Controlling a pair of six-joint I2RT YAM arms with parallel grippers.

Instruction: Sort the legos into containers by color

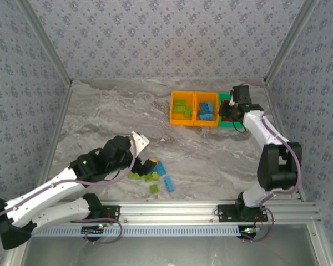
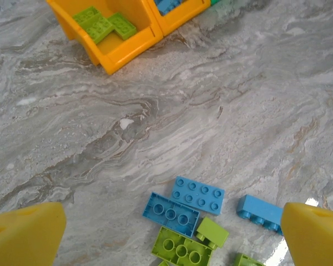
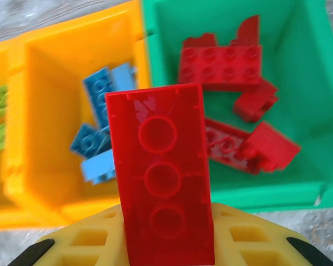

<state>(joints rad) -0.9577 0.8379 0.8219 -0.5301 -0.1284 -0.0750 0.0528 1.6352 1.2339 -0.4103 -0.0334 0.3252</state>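
Observation:
My right gripper (image 3: 167, 246) is shut on a red oblong lego (image 3: 161, 166), underside toward the camera, held over the wall between the green bin (image 3: 316, 105) and an orange bin (image 3: 41, 166). Several red legos (image 3: 222, 64) lie in the green bin and blue legos (image 3: 100, 127) in the orange one. In the top view that gripper (image 1: 229, 111) hangs above the green bin (image 1: 225, 123). My left gripper (image 2: 172, 228) is open above loose blue legos (image 2: 198, 194) and lime green legos (image 2: 182, 249) on the table. From above, this gripper (image 1: 147, 165) sits beside the pile (image 1: 155, 177).
The leftmost orange bin (image 1: 182, 108) holds lime green legos (image 2: 102, 25); the middle orange bin (image 1: 206, 109) holds the blue ones. The three bins stand side by side at the back right. Patterned walls close in the marble table (image 1: 111, 116); a metal rail (image 1: 211, 208) runs along the near edge.

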